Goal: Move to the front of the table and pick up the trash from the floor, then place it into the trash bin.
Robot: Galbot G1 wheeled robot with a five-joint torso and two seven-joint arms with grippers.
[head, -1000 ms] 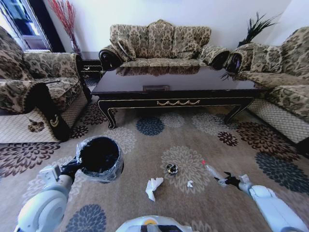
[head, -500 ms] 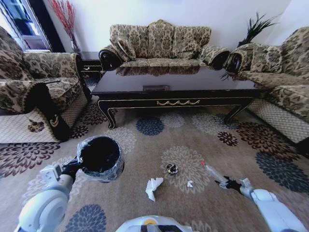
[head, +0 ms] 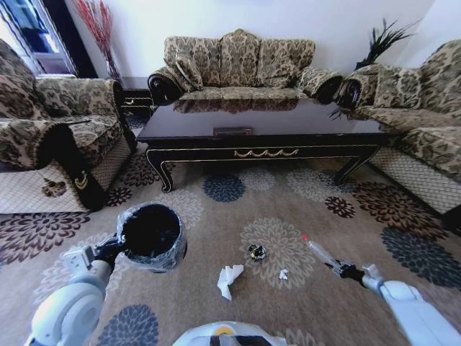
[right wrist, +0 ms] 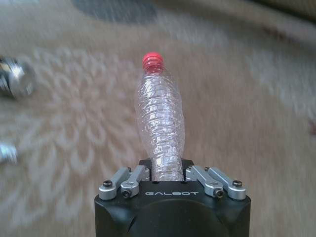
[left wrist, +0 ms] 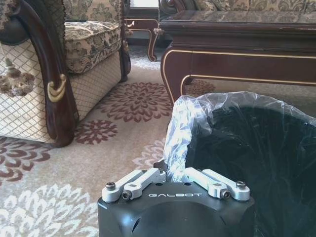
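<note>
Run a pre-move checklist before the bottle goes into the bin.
1. Right tool shut on the clear bottle: ok.
2. Red cap on the bottle: ok.
3. Left tool shut on the bin's plastic liner: ok.
4. Bin mouth open and facing up: ok.
5. Bottle over the bin: not ok; it is well to the bin's right.
6. Crumpled paper, dark lump and white scrap on the carpet: not ok.

your left gripper [head: 114, 249] low and reaching forward, fingers clamped on the trash bin [head: 151, 236] rim, your right gripper [head: 346, 271] outstretched, closed around the bottle [head: 318, 251] base
</note>
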